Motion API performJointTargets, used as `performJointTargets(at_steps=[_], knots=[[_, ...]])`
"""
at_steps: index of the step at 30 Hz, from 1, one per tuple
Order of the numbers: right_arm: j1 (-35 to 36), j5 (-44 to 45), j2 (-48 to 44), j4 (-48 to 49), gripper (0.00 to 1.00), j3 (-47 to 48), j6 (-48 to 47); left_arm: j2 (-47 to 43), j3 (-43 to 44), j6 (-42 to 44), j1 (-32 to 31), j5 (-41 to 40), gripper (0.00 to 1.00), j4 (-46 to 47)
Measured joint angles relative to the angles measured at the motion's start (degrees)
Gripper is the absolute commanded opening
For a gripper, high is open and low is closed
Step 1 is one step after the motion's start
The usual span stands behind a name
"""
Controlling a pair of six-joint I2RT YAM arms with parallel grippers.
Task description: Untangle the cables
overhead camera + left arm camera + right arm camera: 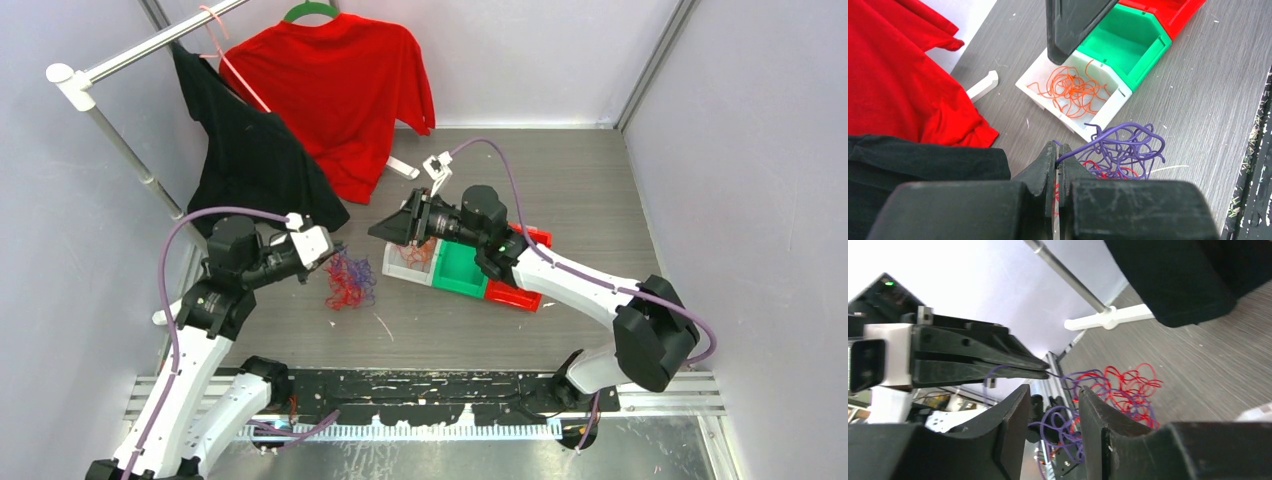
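Closest to the left wrist camera, my left tool is closed, with one purple strand of the purple-and-red tangle pinched at its fingertips. Tangle position: hanging above the surface, directly ahead of the left tool, joined to it through that strand, and just beside the white bin. An orange clump lies inside the white bin, apart from the tangle. My right tool hangs above the white bin, jaws parted to a moderate gap, holding nothing. A green bin adjoins the white bin.
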Motion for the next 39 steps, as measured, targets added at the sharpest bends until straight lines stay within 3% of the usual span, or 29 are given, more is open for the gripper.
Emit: performJointTargets(at_steps=[6, 10, 14, 21, 25, 32, 39], knots=[[1.1, 2.7, 1.3, -7.1, 0.54, 3.1, -6.4, 0.3, 2.2, -0.1, 0.0, 1.1, 0.0, 0.1], [3.4, 3.8, 3.7, -7.8, 0.67, 5.7, -9.1, 0.3, 3.1, -0.3, 0.0, 1.7, 0.0, 0.2], [6.8, 4.0, 5.3, -6.8, 0.73, 6.0, -11.1, 0.4, 3.1, -0.5, 0.0, 1.9, 0.0, 0.2], [10.2, 5.2, 8.6, -4.2, 0.77, 6.2, -13.7, 0.9, 3.5, -1.7, 0.0, 2.1, 0.0, 0.2], [11.3, 10.5, 12.7, -3.8, 0.76, 7.8, -15.9, 1.4, 5.7, -3.7, 0.0, 2.3, 0.0, 0.0], [11.7, 17.7, 21.6, 0.8, 0.73, 10.2, -17.4, 4.5, 14.8, -9.4, 0.0, 6.2, 0.0, -4.0], [12.0, 20.1, 24.4, 3.4, 0.73, 8.9, -17.5, 5.9, 22.3, -15.1, 0.0, 8.4, 0.0, -5.2]])
